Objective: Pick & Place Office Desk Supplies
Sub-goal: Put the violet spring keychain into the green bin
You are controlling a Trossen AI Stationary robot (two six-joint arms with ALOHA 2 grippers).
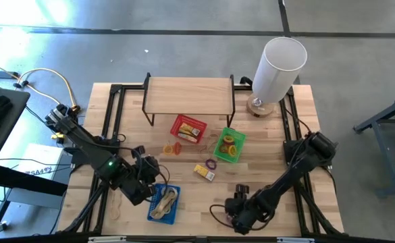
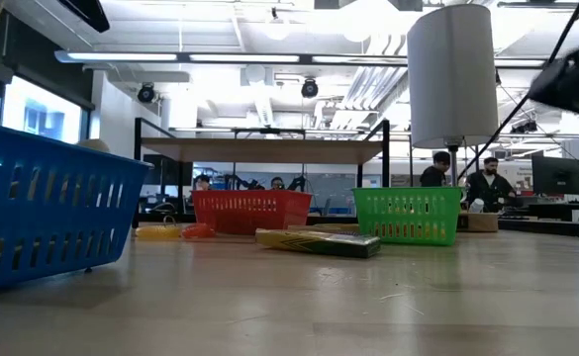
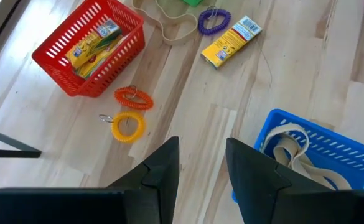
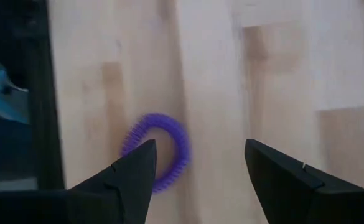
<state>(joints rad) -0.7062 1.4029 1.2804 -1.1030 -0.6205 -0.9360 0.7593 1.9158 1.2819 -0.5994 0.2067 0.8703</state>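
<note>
While the right tool [image 4: 197,171] hangs over the tabletop [image 1: 278,162] near its front edge with its fingers spread and empty, a purple coil [image 4: 160,149] lies flat just under its one finger. The step in hand looks like a pick of that coil; next the tool must drop and centre so the fingers straddle the loop before closing. The left tool [image 3: 200,171], fingers apart and holding nothing, hangs beside the blue basket [image 3: 331,146], which holds tan bands [image 3: 294,149]. Farther off lie a yellow coil [image 3: 127,126], an orange coil [image 3: 134,98], a yellow box [image 3: 230,42], and the red basket [image 3: 63,43].
</note>
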